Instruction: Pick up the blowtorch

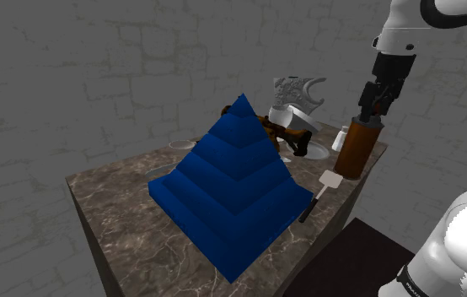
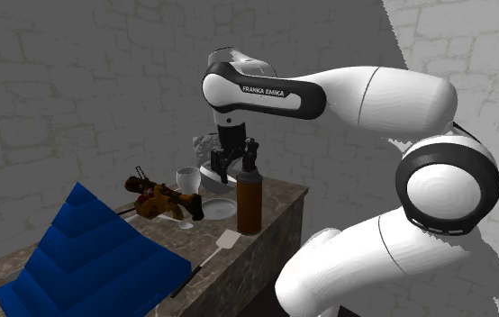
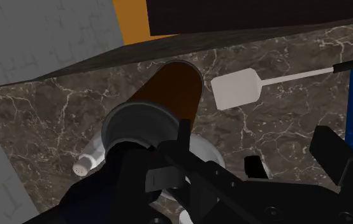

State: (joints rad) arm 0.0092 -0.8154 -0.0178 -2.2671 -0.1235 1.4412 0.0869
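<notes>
Black fingers of the gripper (image 1: 378, 99) stand apart, beside the head of the brown blowtorch (image 1: 356, 150) without clasping it. It stands upright near the edge of the marble counter (image 1: 122, 202), just beside a white spatula (image 1: 331, 180). The approach isn't done. The next move calls for rising and shifting, still open, to line up over the head.

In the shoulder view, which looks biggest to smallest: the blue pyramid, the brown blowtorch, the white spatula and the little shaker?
1. Blue pyramid: by far the biggest, though it is also nearest the camera.
2. Brown blowtorch.
3. White spatula: long but thin.
4. Shaker: smallest.
</notes>
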